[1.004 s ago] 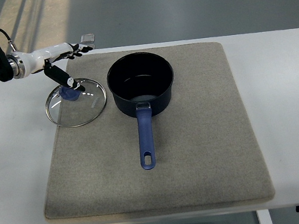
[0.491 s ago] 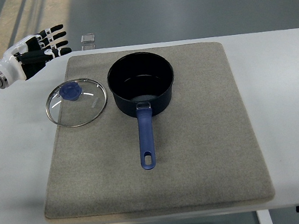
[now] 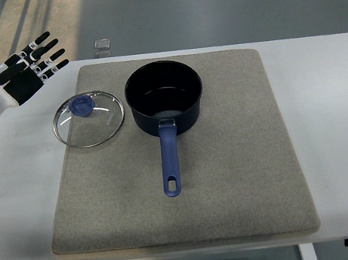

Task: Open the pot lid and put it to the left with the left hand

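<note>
Left hand (image 3: 20, 76) now farther from lid (image 3: 88, 119), fingers spread.

The left hand (image 3: 18, 76) is white-backed with a black palm and black fingers (image 3: 41, 41) banded in white.

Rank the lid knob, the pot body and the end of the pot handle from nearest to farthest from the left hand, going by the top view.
From the left hand, open at the upper left:
1. Lid knob, on the glass lid at the mat's left edge.
2. Pot, right of the lid, upper middle of the mat.
3. Handle end, pointing toward the mat's centre, nearest the camera.
</note>
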Controlling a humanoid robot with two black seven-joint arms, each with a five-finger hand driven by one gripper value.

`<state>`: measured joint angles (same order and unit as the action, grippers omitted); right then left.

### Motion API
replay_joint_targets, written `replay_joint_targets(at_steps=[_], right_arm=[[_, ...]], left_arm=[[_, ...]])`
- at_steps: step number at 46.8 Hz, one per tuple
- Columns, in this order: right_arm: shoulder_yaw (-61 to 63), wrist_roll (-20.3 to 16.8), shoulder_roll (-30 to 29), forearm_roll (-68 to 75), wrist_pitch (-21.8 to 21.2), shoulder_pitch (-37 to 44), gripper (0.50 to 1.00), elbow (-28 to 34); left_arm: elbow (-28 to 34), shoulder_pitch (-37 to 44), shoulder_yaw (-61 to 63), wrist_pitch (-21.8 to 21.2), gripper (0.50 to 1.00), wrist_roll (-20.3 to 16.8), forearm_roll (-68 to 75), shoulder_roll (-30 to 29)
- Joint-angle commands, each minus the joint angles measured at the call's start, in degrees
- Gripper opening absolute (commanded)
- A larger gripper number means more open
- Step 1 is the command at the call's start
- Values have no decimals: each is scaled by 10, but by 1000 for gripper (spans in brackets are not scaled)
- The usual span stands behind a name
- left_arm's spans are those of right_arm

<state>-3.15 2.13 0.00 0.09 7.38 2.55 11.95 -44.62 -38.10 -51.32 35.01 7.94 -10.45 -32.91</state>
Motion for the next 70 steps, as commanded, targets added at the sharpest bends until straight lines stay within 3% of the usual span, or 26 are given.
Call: replay_joint_targets(at_steps=[1, 6, 22, 70], right_arm=[[0, 0, 0, 0, 0, 0, 915, 0], [0, 0, 0, 0, 0, 0, 915, 0], [0, 0, 0, 0, 0, 0, 915, 0], [2, 0, 0, 0, -1, 0, 915, 0]], left_arm=[[1, 4, 1, 0, 996, 58, -73, -1], [8, 3, 0, 0, 996, 86, -100, 0], [72, -18, 1, 0, 996, 84, -97, 5], [74, -25, 1, 0, 996, 84, -98, 3]])
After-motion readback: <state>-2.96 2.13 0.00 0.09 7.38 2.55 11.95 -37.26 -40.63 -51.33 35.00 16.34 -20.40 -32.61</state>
